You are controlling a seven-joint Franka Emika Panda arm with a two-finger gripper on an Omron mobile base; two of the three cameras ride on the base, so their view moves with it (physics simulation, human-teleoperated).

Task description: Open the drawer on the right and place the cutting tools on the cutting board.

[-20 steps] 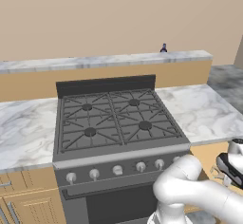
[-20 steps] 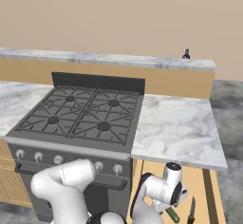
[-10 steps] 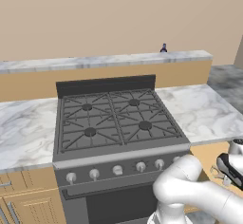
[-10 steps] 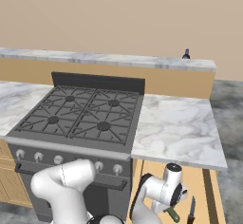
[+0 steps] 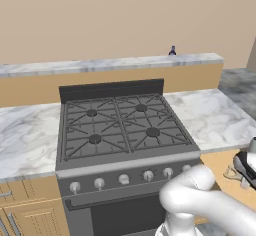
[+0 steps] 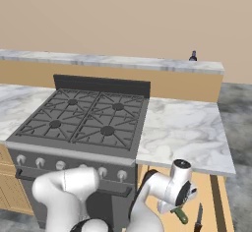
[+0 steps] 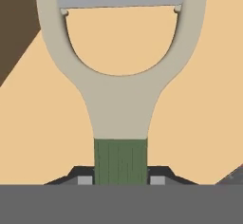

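The drawer (image 6: 212,197) stands pulled out under the counter's right end, its tan floor showing; it also appears in the left base view (image 5: 218,163). My gripper (image 7: 121,180) reaches down into it and is shut on the green handle of a peeler (image 7: 121,104), a cutting tool with a pale Y-shaped head and a thin blade bar. From the right base view the gripper (image 6: 175,208) hangs over that green handle (image 6: 180,217). A dark knife (image 6: 198,218) lies beside it on the drawer floor. The cutting board is out of view.
A black gas stove (image 6: 86,123) sits left of the drawer, with marble counter (image 6: 184,130) directly above the drawer and a raised ledge behind. A small dark bottle (image 6: 193,56) stands on that ledge. Wooden cabinet fronts (image 5: 30,210) are at the lower left.
The jaws have closed in on the peeler's green handle. The arm stays low over the open drawer, and the base has not moved.
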